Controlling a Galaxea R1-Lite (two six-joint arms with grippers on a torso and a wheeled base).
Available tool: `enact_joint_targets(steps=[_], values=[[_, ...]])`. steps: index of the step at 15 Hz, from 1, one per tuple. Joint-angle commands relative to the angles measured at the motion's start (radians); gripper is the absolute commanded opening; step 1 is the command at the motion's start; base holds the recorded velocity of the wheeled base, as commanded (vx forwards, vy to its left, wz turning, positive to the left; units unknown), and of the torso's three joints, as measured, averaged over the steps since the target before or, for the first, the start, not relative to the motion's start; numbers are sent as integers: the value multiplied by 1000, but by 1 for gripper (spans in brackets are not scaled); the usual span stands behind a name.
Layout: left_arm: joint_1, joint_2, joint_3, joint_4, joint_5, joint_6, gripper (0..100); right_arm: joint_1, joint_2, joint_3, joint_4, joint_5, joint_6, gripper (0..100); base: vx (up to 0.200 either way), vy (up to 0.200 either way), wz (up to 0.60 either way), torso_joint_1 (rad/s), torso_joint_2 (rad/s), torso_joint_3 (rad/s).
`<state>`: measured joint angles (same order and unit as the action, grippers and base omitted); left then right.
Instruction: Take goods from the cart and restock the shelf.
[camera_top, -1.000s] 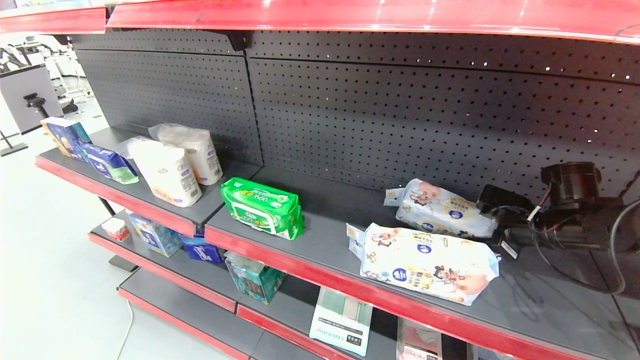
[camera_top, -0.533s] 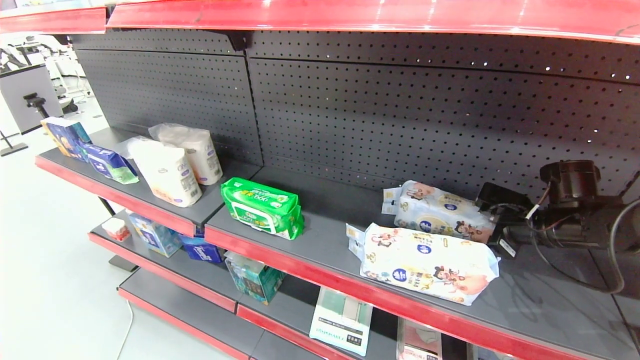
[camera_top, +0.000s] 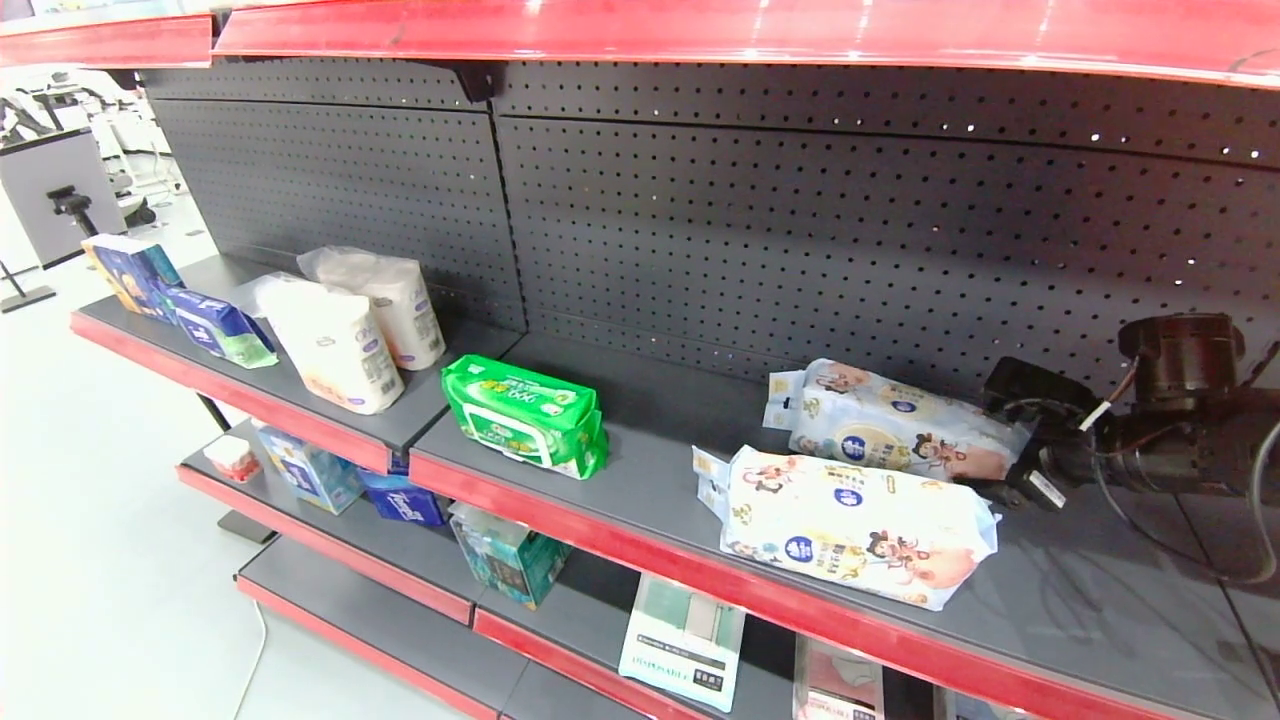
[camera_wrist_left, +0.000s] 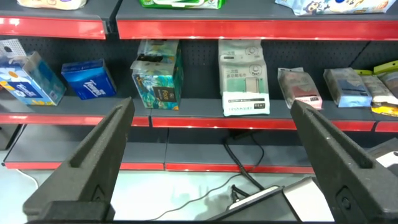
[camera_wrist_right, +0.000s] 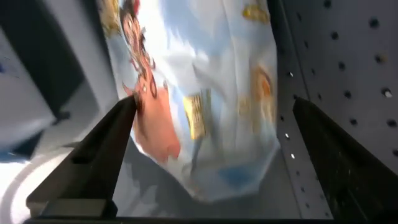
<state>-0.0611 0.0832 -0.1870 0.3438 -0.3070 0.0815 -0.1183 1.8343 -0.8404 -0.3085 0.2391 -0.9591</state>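
Two cartoon-printed white packs lie on the grey shelf board (camera_top: 650, 470). The front pack (camera_top: 860, 525) lies near the red edge. The rear pack (camera_top: 900, 420) lies flat close to the pegboard. My right gripper (camera_top: 1008, 445) is at the rear pack's right end, open, with its fingers on either side of that end. In the right wrist view the rear pack (camera_wrist_right: 205, 93) lies between the spread fingers of the right gripper (camera_wrist_right: 212, 106). My left gripper (camera_wrist_left: 212, 106) hangs low before the lower shelves, open and holding nothing.
A green wipes pack (camera_top: 525, 412) and two paper-roll packs (camera_top: 335, 340) stand further left on the same shelf. Bare board lies between the wipes and the printed packs. Lower shelves carry tissue boxes (camera_wrist_left: 93, 78) and several small packs (camera_wrist_left: 244, 78). A cable (camera_wrist_left: 242, 158) runs across the floor.
My right arm has drawn back to the right. The rear pack has turned and settled flatter on the shelf, stretching further right. The front pack has not moved.
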Motion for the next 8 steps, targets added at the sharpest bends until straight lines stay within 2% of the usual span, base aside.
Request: enact_joint_targets(steps=[1, 8], values=[[0, 3, 0, 0, 0, 0, 100, -14, -6, 0, -1, -8, 0, 100, 0, 0, 0, 0, 0, 0], [0, 1, 0, 0, -6, 0, 100, -34, -43, 40, -1, -34, 33, 100, 0, 0, 0, 0, 0, 0]])
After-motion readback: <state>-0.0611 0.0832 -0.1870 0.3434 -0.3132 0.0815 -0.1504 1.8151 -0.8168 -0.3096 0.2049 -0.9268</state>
